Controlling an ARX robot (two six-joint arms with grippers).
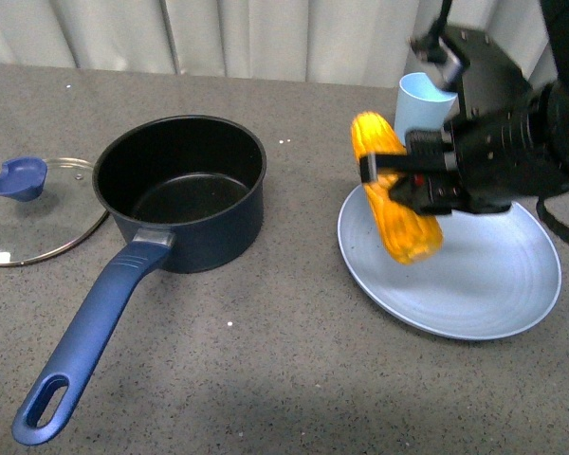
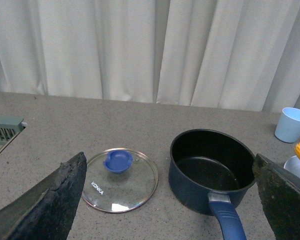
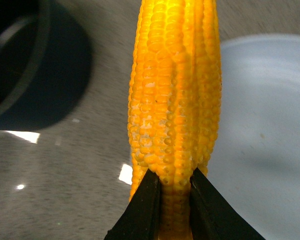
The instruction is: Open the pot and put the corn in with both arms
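The dark navy pot [image 1: 185,190] stands uncovered on the grey table, its long blue handle [image 1: 90,341] pointing toward the front. Its glass lid [image 1: 52,223] with the blue knob [image 1: 17,178] lies flat to the pot's left. My right gripper [image 1: 391,175] is shut on the yellow corn [image 1: 405,232], holding it tilted in the air over the left edge of a pale blue plate [image 1: 484,284], to the right of the pot. In the right wrist view the fingers [image 3: 145,205] pinch the cob [image 3: 175,90]. My left gripper [image 2: 169,157] is open, above and in front of the pot [image 2: 212,170] and lid [image 2: 121,182]; it is out of the front view.
A light blue cup [image 1: 422,100] stands behind the plate, partly behind the right arm. A grey-green rack [image 2: 2,130] sits at the table's far left in the left wrist view. White curtains hang along the back edge.
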